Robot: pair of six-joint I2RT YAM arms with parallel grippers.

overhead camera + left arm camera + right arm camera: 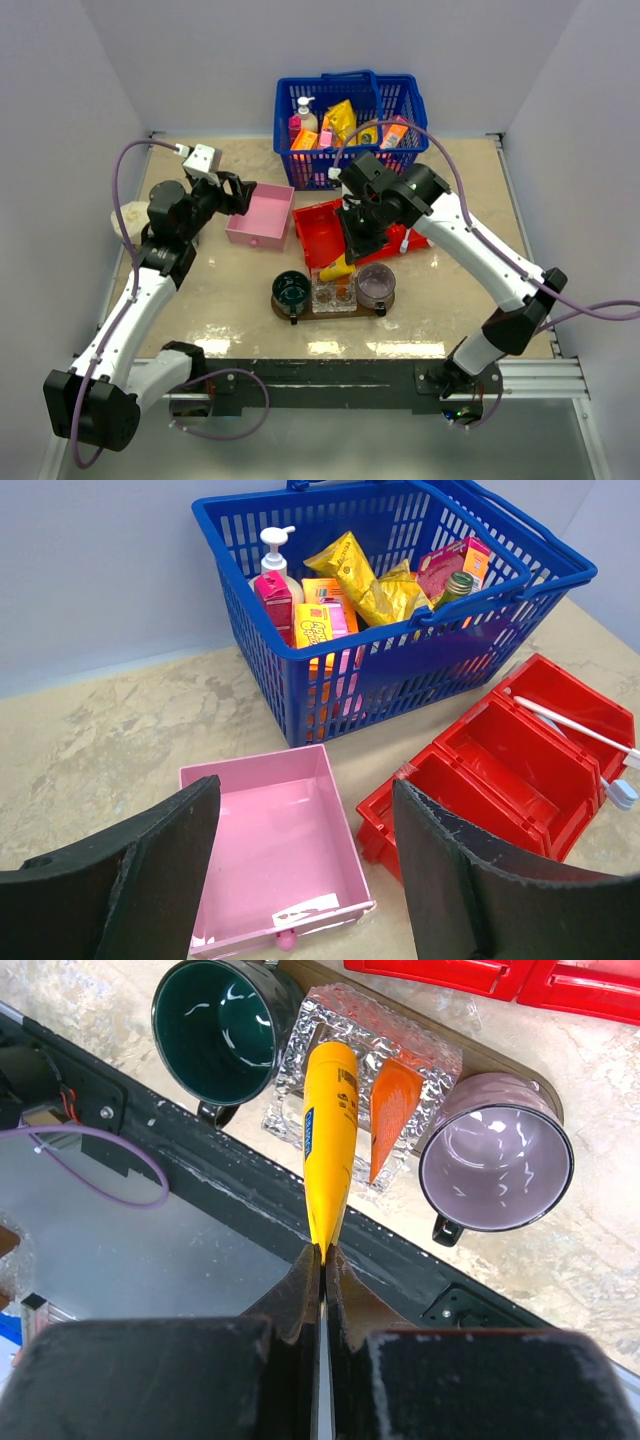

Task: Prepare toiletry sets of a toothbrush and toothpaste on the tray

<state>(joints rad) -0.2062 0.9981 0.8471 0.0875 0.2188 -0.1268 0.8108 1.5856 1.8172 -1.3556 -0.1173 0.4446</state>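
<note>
My right gripper (322,1257) is shut on the flat tail of a yellow toothpaste tube (330,1125). It holds the tube nose-down over the left slot of a foil-wrapped holder (300,1055) on the dark brown tray (483,1056). A second, orange tube (390,1110) stands in the holder's right slot. From the top, the right gripper (349,254) and the tube (337,268) hang above the tray (335,314). A white toothbrush (570,725) lies in the red bin (500,770). My left gripper (305,805) is open and empty above the pink box (270,850).
A dark green mug (291,288) and a purple mug (376,283) stand on the tray's ends, either side of the foil-wrapped holder (334,292). The blue basket (350,125) of goods is at the back. The red bin (375,222) and pink box (260,215) lie mid-table.
</note>
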